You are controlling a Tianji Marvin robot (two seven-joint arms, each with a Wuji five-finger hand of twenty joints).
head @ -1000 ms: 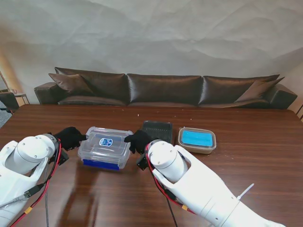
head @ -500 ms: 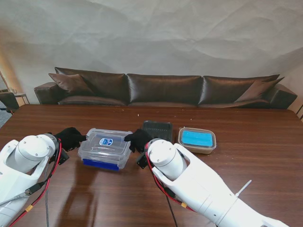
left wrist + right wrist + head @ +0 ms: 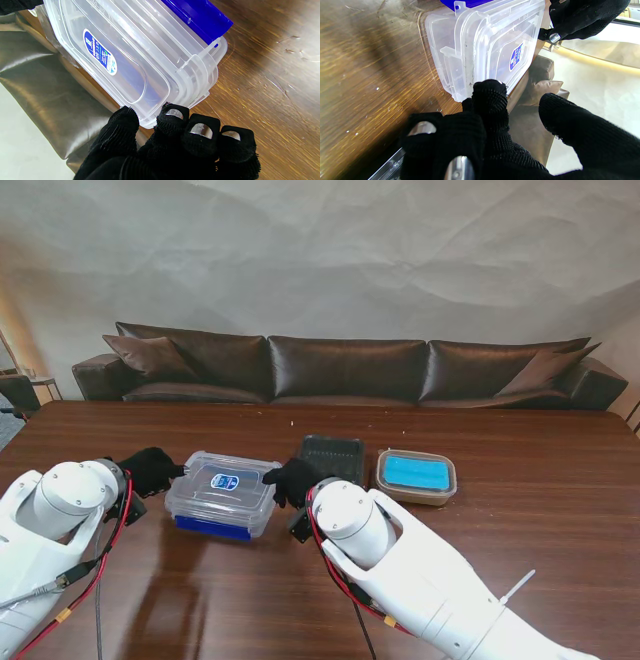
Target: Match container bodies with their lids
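Note:
A clear plastic container (image 3: 222,492) with its clear lid on and a blue label stands on the table in front of me. A blue latch flap (image 3: 213,527) shows along its near side. My left hand (image 3: 150,470) is at its left end. In the left wrist view, the thumb and curled fingers (image 3: 175,117) are at the rim of the container (image 3: 130,57). My right hand (image 3: 292,478) is at the right end. Its forefinger (image 3: 490,97) touches the container (image 3: 485,45) at a corner, and the thumb stands apart in the air.
A black tray (image 3: 332,455) lies just beyond my right hand. To its right sits a shallow container with something blue in it. A dark leather sofa (image 3: 340,370) runs behind the far edge of the wooden table (image 3: 540,510).
The container and my right hand have hardly moved. The hands stay at the two ends.

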